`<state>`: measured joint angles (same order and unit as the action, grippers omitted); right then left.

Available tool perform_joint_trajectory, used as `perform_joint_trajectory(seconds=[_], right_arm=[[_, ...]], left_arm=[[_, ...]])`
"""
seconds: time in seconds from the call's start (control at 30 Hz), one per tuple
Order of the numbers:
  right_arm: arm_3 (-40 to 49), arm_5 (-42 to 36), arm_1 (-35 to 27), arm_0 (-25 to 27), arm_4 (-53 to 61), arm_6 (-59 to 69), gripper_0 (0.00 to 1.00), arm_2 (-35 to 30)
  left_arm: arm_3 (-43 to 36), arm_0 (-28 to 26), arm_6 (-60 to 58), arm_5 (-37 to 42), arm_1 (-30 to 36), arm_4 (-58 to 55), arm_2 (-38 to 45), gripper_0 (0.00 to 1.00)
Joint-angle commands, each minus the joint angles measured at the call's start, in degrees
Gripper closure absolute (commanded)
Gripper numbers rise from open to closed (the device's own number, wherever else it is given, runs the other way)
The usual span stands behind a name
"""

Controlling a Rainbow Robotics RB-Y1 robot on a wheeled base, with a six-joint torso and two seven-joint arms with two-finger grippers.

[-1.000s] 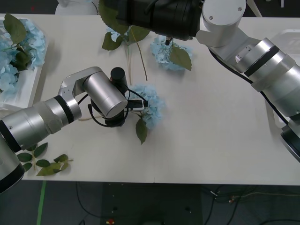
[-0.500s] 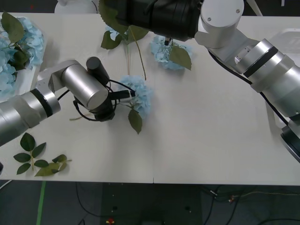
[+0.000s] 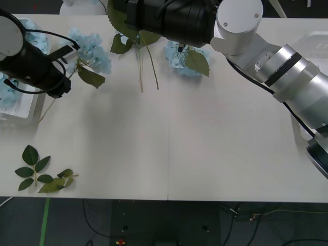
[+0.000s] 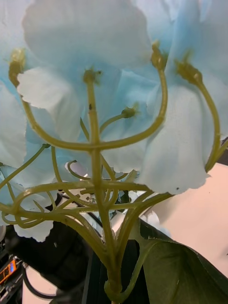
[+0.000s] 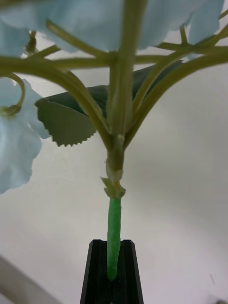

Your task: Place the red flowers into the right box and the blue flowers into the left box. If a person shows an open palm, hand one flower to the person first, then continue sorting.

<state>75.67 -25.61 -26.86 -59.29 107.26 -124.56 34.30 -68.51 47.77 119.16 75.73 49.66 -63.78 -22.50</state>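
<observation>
My left gripper (image 3: 65,55) (image 5: 113,256) is shut on the green stem of a blue flower (image 3: 92,45) (image 5: 116,109), held above the table's far left, just right of the left box (image 3: 20,105). That white box holds several blue flowers (image 3: 7,84). My right gripper (image 3: 182,46) (image 4: 113,285) sits at the far middle under its dark forearm, shut on the stem of another blue flower (image 3: 177,59) (image 4: 95,118). A third blue flower (image 3: 124,37) lies beside it with long tan stems (image 3: 141,69). A corner of the right box (image 3: 316,40) shows at the far right.
A loose green leaf sprig (image 3: 41,177) lies near the table's front left corner. The right arm's silver links (image 3: 292,82) reach across the right side of the table.
My left arm has lifted the blue flower off the table's middle and carried it left and back towards the left box. The right arm has barely moved.
</observation>
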Motion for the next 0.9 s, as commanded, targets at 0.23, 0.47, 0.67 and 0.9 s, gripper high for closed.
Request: perform_joint_trajectory(seconds=[0.23, 0.47, 0.67, 0.9], right_arm=[[2.11, 0.65, 1.64, -0.04, -0.74, -1.74, 1.00, 0.59], [2.11, -0.23, 1.64, -0.04, 0.23, -1.30, 1.00, 0.59], [2.11, -0.32, 1.55, -0.13, 0.23, -1.22, 1.00, 0.59], [2.11, -0.58, 1.64, -0.04, 0.23, -1.39, 1.00, 1.03]], left_arm=[[-7.26, -12.70, -4.73, 5.13, 12.57, -2.93, 29.00, 1.00], [-9.63, -20.87, -4.82, 5.04, 13.89, 4.72, 42.27, 1.00], [-9.37, -24.12, -6.13, 4.34, 14.06, 11.31, 45.00, 1.00], [-5.94, -25.35, -6.49, -4.19, 13.98, 17.81, 40.87, 1.00]])
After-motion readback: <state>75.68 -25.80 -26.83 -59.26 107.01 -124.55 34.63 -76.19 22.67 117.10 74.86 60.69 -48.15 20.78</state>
